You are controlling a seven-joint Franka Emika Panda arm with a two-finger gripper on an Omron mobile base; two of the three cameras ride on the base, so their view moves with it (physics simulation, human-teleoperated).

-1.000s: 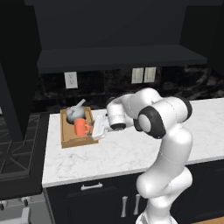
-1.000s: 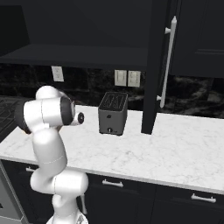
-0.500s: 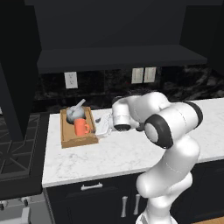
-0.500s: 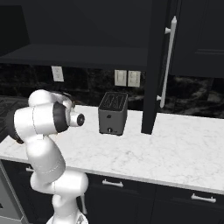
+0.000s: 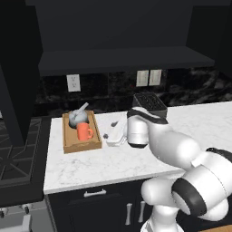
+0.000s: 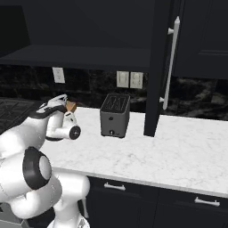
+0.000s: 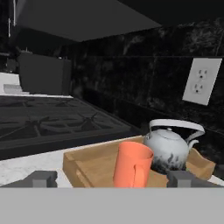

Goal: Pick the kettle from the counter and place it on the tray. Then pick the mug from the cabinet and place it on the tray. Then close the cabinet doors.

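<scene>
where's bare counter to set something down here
Bare counter runs from the toaster rightward past the open right cabinet door, and along the front edge. It is crowded at the left end: the tray holds the kettle and mug, the open claw beside it.

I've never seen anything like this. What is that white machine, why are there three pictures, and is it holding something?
It is a white robot arm with a two-finger gripper. Two cameras ride behind it, left and right; the third sits on its hand. On the white marble counter lies a light-brown wooden tray carrying a small grey metal kettle and an orange-red mug. A boxy dark toaster stands nearby. The gripper is open, holding nothing. Two tall dark cabinet doors stand open.
</scene>
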